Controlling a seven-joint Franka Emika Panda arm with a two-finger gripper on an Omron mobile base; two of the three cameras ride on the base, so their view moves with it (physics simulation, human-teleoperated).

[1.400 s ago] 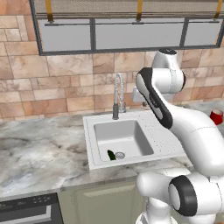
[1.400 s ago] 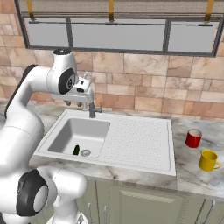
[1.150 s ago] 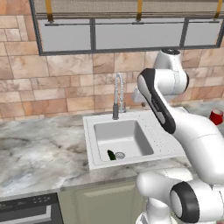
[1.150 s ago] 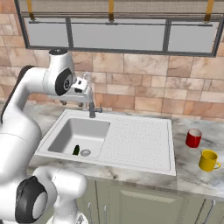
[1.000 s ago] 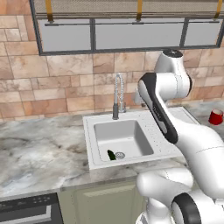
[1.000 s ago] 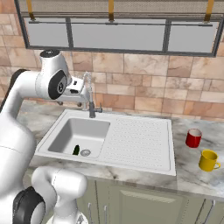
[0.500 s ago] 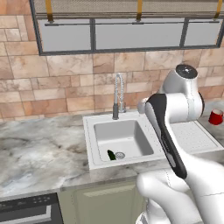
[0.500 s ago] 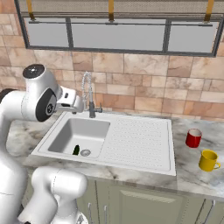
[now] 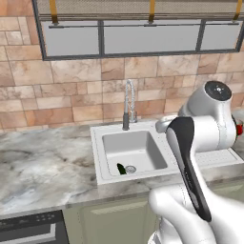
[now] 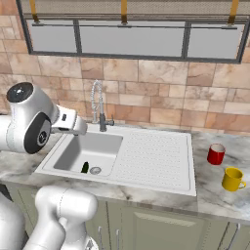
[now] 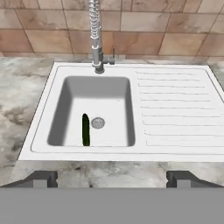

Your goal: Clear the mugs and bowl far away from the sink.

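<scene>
The white sink (image 10: 155,157) has one deep basin on the left and a ridged drainboard (image 11: 175,109) on the right. On the marble counter to the right of it stand the red mug (image 10: 216,154) and, nearer the front edge, the yellow mug (image 10: 232,179). The bowl is out of view. My gripper (image 11: 112,179) hovers open above the counter's front edge. It looks down into the basin, its two fingertips wide apart with nothing between them. In the right base view the hand sits left of the basin, far from both mugs.
A chrome coiled-spring faucet (image 10: 99,105) rises behind the basin. A dark green elongated object (image 11: 85,129) lies in the basin beside the drain (image 11: 98,123). Marble counter (image 9: 43,162) stretches to the left of the sink. A brick wall and window frames back the counter.
The arm has swung down and back from near the faucet, toward the front of the counter. The jaws stay wide apart. The mugs and the green object have not moved.
</scene>
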